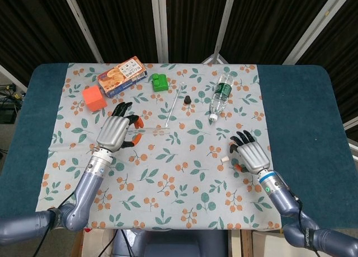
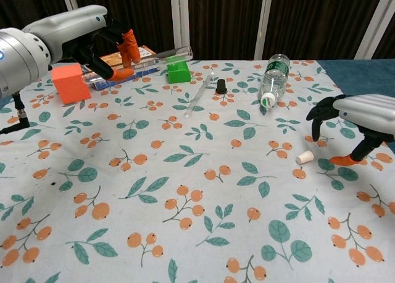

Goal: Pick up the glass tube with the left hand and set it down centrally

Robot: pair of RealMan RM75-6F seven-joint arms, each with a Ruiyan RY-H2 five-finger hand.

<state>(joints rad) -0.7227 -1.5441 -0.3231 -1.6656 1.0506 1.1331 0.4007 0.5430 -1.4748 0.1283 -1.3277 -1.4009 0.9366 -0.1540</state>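
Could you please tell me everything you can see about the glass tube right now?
The glass tube is a clear, colourless cylinder, hard to make out against the cloth from the head view. It is lifted off the table, roughly level, pinched between the orange-tipped fingers of the left hand. One end reaches toward the green block without touching it.

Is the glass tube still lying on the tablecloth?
No: in the chest view the left hand holds the glass tube lifted clear above the tablecloth.
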